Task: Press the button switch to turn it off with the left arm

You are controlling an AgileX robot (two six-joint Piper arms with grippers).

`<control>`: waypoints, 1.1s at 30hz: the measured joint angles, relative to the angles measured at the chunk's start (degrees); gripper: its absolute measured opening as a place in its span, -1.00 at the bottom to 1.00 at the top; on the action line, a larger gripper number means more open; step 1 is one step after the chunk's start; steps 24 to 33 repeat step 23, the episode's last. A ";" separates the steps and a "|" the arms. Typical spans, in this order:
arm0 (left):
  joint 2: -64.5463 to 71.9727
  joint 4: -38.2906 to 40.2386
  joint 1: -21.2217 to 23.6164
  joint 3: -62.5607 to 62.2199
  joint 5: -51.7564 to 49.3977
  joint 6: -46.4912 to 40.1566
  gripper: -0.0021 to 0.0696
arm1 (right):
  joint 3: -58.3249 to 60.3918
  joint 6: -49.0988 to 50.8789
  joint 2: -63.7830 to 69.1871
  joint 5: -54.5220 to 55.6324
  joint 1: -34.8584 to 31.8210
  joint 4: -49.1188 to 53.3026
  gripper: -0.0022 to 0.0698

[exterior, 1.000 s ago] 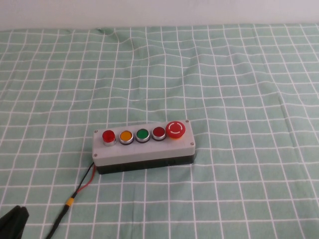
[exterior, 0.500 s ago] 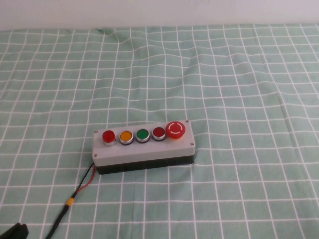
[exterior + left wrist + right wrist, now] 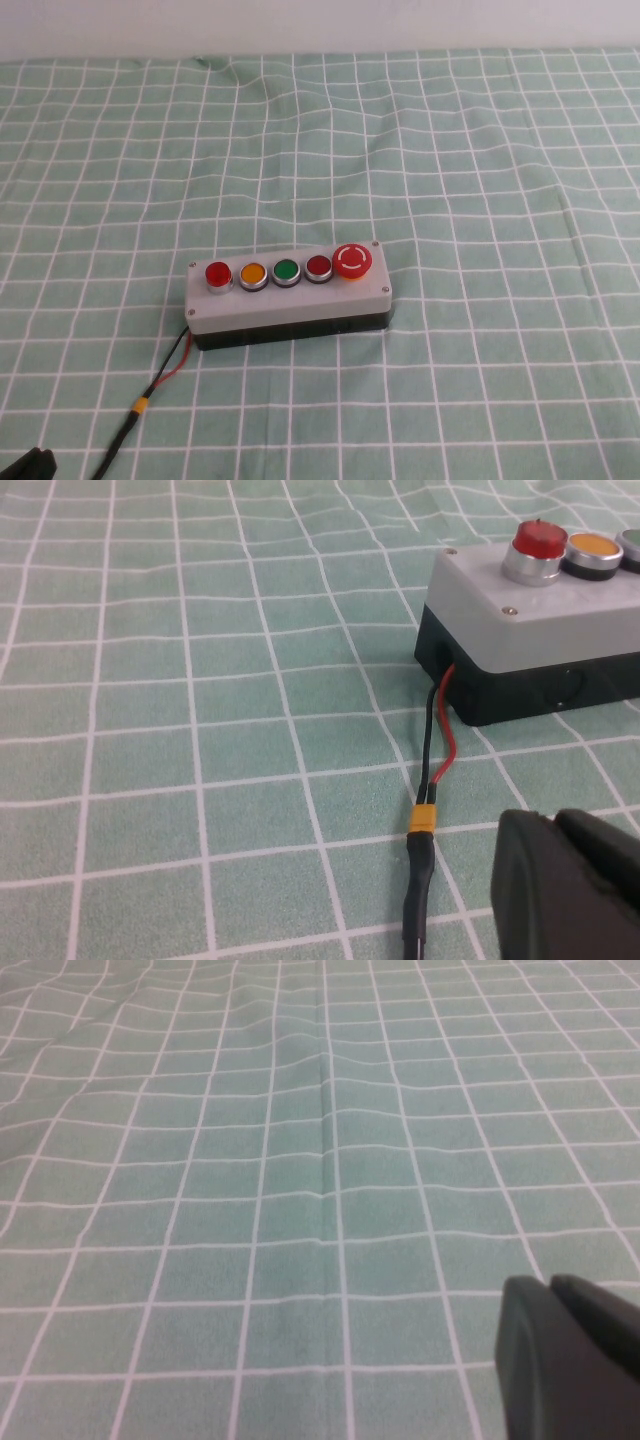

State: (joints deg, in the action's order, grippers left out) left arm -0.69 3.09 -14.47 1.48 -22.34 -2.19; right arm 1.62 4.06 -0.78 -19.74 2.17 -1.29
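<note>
On my screen the green checked cloth (image 3: 450,150) carries the grey box (image 3: 288,296) mid-table, its button switch (image 3: 217,273) at the left end, raised. My left gripper (image 3: 28,466) has dropped back to the near-left corner since a second ago, fingers together, so the press looks finished. The right gripper (image 3: 572,1360) is parked, also closed.

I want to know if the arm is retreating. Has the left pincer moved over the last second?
Yes. The left pincer has sunk toward the high view's bottom-left corner, away from the grey box. The right pincer is outside that view.
</note>
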 joint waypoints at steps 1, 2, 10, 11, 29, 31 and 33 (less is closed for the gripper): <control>0.00 0.00 0.00 0.00 0.00 0.00 -0.95 | 0.00 0.00 0.00 0.00 0.00 0.00 -0.99; 0.00 0.00 0.00 0.00 0.00 0.00 -0.95 | 0.00 0.00 0.00 0.00 0.00 0.00 -0.99; 0.00 0.00 0.00 0.00 0.00 0.00 -0.95 | 0.00 0.00 0.00 0.00 0.00 0.00 -0.99; 0.00 0.00 0.00 0.00 0.00 0.00 -0.95 | 0.00 0.00 0.00 0.00 0.00 0.00 -0.99; 0.00 -4.17 0.00 0.00 0.00 0.00 -0.95 | 0.00 0.00 0.00 0.00 0.00 0.00 -0.99; 0.00 -4.17 0.00 0.00 0.00 0.00 -0.95 | 0.00 0.00 0.00 0.00 0.00 0.00 -0.99; 0.00 -4.17 0.00 0.00 0.00 0.00 -0.95 | 0.00 0.00 0.00 0.00 0.00 0.00 -0.99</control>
